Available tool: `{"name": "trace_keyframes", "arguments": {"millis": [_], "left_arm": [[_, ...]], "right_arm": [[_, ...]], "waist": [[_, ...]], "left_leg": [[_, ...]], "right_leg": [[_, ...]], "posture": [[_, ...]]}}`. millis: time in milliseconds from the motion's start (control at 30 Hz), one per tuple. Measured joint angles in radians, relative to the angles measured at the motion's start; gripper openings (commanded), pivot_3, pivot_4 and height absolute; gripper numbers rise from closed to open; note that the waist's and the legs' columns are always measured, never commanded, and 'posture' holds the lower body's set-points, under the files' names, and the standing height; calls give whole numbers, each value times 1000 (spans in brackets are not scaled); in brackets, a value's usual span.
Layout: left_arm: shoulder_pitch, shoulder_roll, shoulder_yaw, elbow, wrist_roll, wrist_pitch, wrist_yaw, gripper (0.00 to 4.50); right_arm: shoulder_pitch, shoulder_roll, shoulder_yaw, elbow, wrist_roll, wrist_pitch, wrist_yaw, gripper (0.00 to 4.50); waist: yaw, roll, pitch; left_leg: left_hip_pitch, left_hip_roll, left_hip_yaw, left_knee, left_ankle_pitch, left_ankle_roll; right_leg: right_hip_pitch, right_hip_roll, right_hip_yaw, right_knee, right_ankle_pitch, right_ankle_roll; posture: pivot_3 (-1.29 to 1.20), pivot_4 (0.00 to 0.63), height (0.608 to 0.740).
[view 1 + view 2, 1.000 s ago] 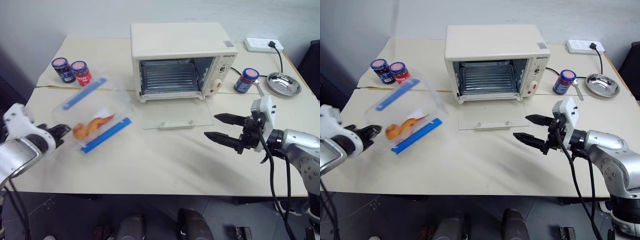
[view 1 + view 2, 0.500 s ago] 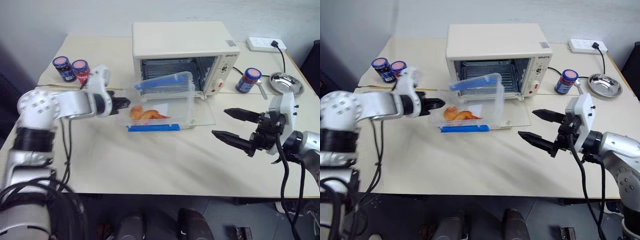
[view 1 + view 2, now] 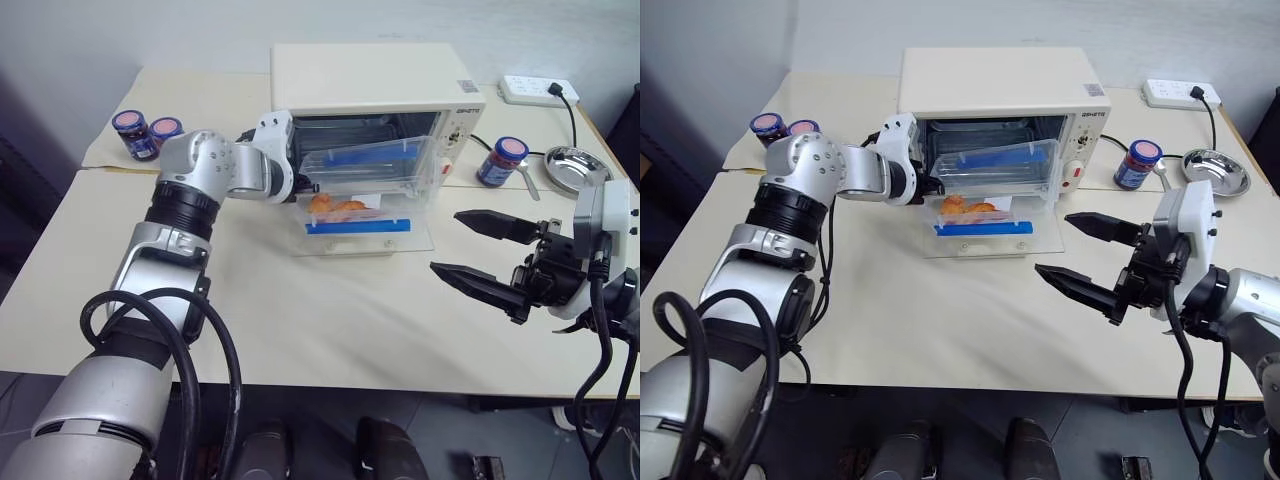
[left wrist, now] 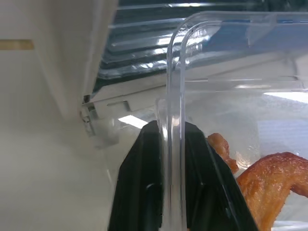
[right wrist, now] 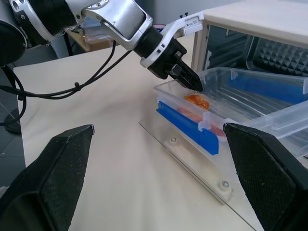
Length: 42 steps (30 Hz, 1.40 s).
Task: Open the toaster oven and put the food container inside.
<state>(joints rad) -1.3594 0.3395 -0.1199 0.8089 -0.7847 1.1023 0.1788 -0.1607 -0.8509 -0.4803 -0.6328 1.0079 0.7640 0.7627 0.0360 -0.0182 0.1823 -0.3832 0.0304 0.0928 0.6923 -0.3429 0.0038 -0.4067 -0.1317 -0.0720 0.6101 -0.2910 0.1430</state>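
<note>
The cream toaster oven (image 3: 375, 65) stands at the back of the table, its glass door (image 3: 350, 243) folded down flat in front of it. The clear food container (image 3: 365, 185), with blue clips and orange food inside, hangs tilted over the door, its far end at the oven's mouth. My left gripper (image 3: 300, 186) is shut on the container's left wall; in the left wrist view the black fingers (image 4: 144, 183) pinch the clear wall (image 4: 175, 72). My right gripper (image 3: 446, 241) hangs open and holds nothing, to the right of the door above the table's front right.
Two jars (image 3: 130, 120) stand at the back left. To the right of the oven are a pink-topped jar (image 3: 500, 160), a metal bowl (image 3: 570, 165) with a spoon, and a power strip (image 3: 540, 90) with its cable.
My left arm has carried the container from the table's left side rightward and forward to the oven's mouth. The right gripper drew back and up a little, staying open.
</note>
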Motion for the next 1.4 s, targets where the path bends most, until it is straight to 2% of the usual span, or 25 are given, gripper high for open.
{"name": "trace_keyframes", "arguments": {"millis": [167, 233, 333, 667, 833, 933, 1033, 1200, 1267, 1367, 1400], "left_arm": [[-10, -32, 76, 23, 99, 24, -45, 2732], [-9, -29, 88, -3, 119, 53, -62, 2732], [-1, -4, 105, -135, 131, 111, -105, 2732], [110, 135, 314, -626, 79, 324, -223, 2732], [259, 231, 421, -805, -43, 357, -420, 1618], [420, 319, 385, -925, -123, 320, -651, 745], [492, 352, 332, -973, -146, 288, -772, 55], [542, 386, 231, -1007, -117, 155, -930, 0], [540, 373, 171, -984, -54, 78, -958, 0], [537, 269, -36, -870, 102, -63, -977, 0], [541, 258, -69, -846, 128, -82, -982, 0]], "right_arm": [[0, 0, 12, 2, -12, -3, -11, 4500], [0, 0, 21, 7, -17, -5, -11, 4500], [-1, 0, 48, 15, -30, -12, -10, 4500], [-16, 0, 111, 53, -78, -39, 0, 4500], [-29, 0, 139, 74, -104, -48, 23, 4500], [-50, 0, 173, 104, -118, -50, 45, 3898], [-67, 0, 194, 122, -125, -57, 62, 3083], [-91, 0, 215, 146, -133, -64, 95, 1596], [-143, 12, 274, 198, -183, -85, 113, 919], [-261, 76, 422, 320, -298, -145, 145, 919], [-270, 82, 446, 337, -319, -157, 151, 919]], "waist": [[3, 0, 0], [4, -1, 0], [2, -1, 1], [-14, -1, 1], [-13, -1, 1], [-14, -1, 1], [-9, -1, 1], [-11, -1, 1], [-12, -1, 1], [-11, 0, 0], [-11, 0, 0]], "left_leg": [[-3, 0, -1, 1, 0, 0], [-5, 0, -1, 1, 0, 0], [-7, 0, -1, 1, 0, 0], [-5, 1, -1, 1, 0, 0], [-5, 1, -1, 1, 0, -1], [-5, 1, -1, 1, 0, -1], [-5, 1, -2, 3, 0, -1], [-5, 1, -2, 4, 0, 0], [-3, 0, -1, 4, -1, 0], [-4, 0, 0, 6, -1, 1], [-6, 0, 0, 5, -1, 1]], "right_leg": [[-2, 0, 0, 1, 1, 0], [-4, 0, 0, 1, 1, 0], [-6, 0, 0, 2, 1, 0], [-6, 0, 0, 3, 1, 0], [-6, 0, 0, 4, 1, 0], [-6, 0, 0, 4, 1, 0], [-5, 0, 0, 4, 1, 0], [-4, 0, 0, 4, 1, -1], [-2, 0, 0, 4, 1, -1], [-3, 0, 1, 4, 1, 0], [-5, 0, 1, 4, 1, 0]], "posture": [[0, 150, 740], [0, 150, 740], [0, 150, 740], [0, 150, 740], [0, 150, 740], [0, 150, 740], [0, 150, 740], [0, 150, 740], [0, 150, 740], [0, 150, 740], [0, 150, 740]]}}
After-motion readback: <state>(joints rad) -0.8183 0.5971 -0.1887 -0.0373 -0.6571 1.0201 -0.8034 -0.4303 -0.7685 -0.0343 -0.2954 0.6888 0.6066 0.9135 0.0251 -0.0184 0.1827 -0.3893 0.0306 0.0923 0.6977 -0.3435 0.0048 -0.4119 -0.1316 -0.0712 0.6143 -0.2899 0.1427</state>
